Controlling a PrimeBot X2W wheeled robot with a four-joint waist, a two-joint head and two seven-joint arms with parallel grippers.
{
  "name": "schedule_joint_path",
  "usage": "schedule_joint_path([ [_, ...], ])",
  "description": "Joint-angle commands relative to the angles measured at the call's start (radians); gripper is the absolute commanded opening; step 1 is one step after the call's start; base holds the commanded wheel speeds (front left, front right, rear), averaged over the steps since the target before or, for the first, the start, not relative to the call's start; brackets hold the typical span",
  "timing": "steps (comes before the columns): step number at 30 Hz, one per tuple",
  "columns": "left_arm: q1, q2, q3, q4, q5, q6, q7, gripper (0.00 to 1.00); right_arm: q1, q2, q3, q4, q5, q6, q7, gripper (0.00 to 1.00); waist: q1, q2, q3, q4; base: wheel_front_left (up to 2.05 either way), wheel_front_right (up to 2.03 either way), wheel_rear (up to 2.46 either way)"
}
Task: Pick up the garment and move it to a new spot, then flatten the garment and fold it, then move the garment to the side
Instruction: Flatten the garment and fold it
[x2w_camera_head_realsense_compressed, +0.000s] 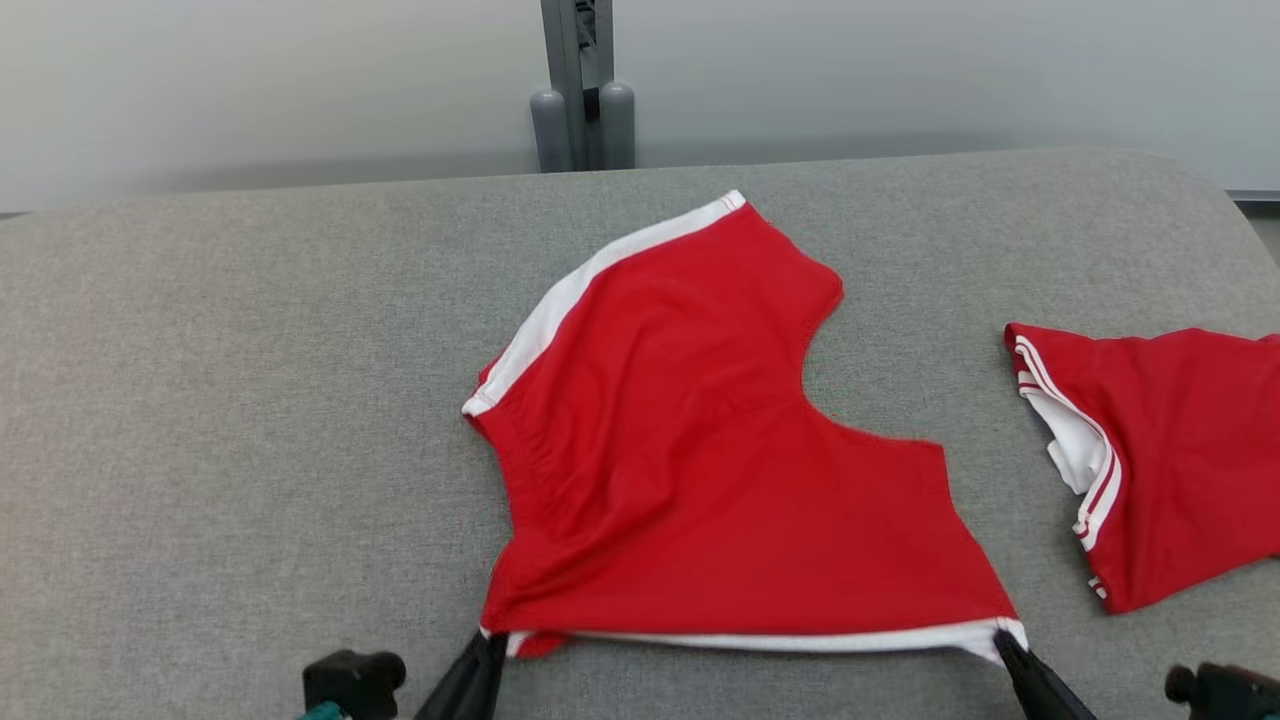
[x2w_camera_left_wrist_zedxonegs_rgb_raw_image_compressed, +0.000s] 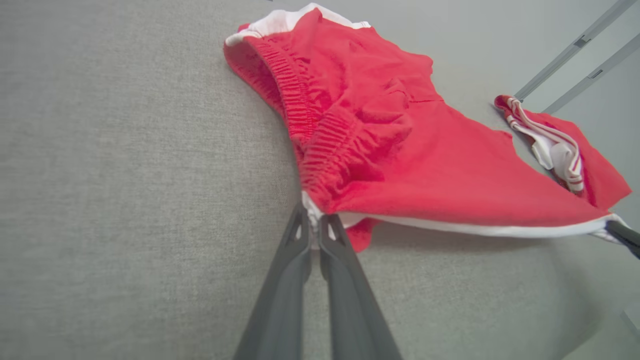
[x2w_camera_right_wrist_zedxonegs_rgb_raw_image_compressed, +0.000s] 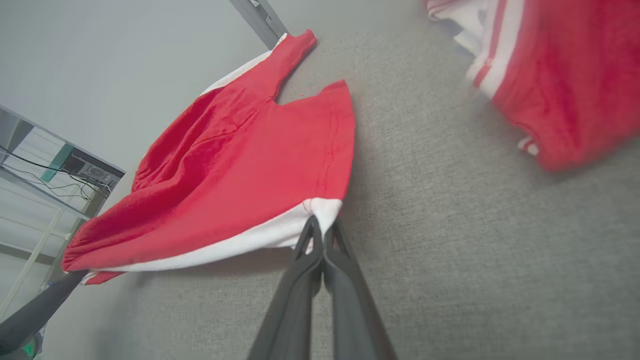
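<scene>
The garment (x2w_camera_head_realsense_compressed: 700, 470) is a pair of red shorts with white side stripes, spread across the middle of the grey padded table (x2w_camera_head_realsense_compressed: 250, 420). Its near white-striped edge is lifted slightly and stretched between both grippers. My left gripper (x2w_camera_head_realsense_compressed: 490, 640) is shut on the near left corner at the elastic waistband (x2w_camera_left_wrist_zedxonegs_rgb_raw_image_compressed: 320, 145), and the left wrist view has that pinch at the left gripper (x2w_camera_left_wrist_zedxonegs_rgb_raw_image_compressed: 314, 220). My right gripper (x2w_camera_head_realsense_compressed: 1003, 640) is shut on the near right corner, a white hem end, pinched by the right gripper (x2w_camera_right_wrist_zedxonegs_rgb_raw_image_compressed: 322, 235) in its own wrist view. The garment (x2w_camera_right_wrist_zedxonegs_rgb_raw_image_compressed: 240, 165) lies slack further back.
A second red garment with white stripes (x2w_camera_head_realsense_compressed: 1160, 460) lies at the table's right edge, a gap of bare table between it and the shorts. A grey post (x2w_camera_head_realsense_compressed: 583, 90) stands behind the table's far edge. Shelving with cables (x2w_camera_right_wrist_zedxonegs_rgb_raw_image_compressed: 60, 170) stands off the table.
</scene>
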Motion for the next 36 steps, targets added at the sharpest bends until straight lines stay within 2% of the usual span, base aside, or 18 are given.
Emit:
schedule_joint_path([
  [1,0.023,0.012,-0.004,-0.026,-0.007,0.008,0.016,0.00,0.035,0.010,-0.033,-0.031,-0.026,0.000,0.029,0.00,0.0000,-0.0001,-0.001,0.000,0.00,0.00,0.00],
  [5,0.083,0.042,-0.008,-0.110,-0.006,0.030,0.062,0.00,0.138,0.075,-0.146,-0.158,-0.106,0.000,0.144,0.00,0.0000,-0.0001,-0.005,0.004,0.00,0.00,0.00],
  [9,0.104,0.056,-0.002,-0.170,-0.012,0.047,0.083,0.00,0.175,0.145,-0.259,-0.289,-0.179,0.000,0.218,0.00,0.0000,-0.0001,-0.004,0.013,0.00,0.00,0.00],
  [16,0.022,0.046,-0.006,-0.205,-0.011,0.041,0.103,0.00,0.043,0.197,-0.348,-0.388,-0.256,0.000,0.252,0.00,0.0000,-0.0001,0.023,0.034,0.00,0.00,0.00],
  [20,-0.073,0.036,-0.002,-0.189,-0.007,0.031,0.117,0.00,-0.114,0.196,-0.344,-0.339,-0.298,0.000,0.255,0.00,0.0000,-0.0001,0.059,0.052,0.00,0.00,0.00],
  [28,-0.324,-0.018,-0.007,-0.055,-0.022,-0.024,0.124,0.00,-0.495,0.132,-0.276,-0.091,-0.297,0.000,0.245,0.00,0.0000,-0.0001,0.165,0.126,0.00,0.00,0.00],
  [29,-0.324,-0.018,-0.007,-0.055,-0.022,-0.024,0.124,0.00,-0.495,0.132,-0.276,-0.091,-0.297,0.000,0.245,0.00,0.0000,-0.0001,0.165,0.126,0.00,0.00,0.00],
  [36,-0.494,-0.083,-0.011,0.111,-0.050,-0.061,0.088,0.00,-0.773,0.063,-0.197,0.188,-0.249,0.000,0.228,0.00,0.0000,-0.0001,0.244,0.196,0.00,0.00,0.00],
])
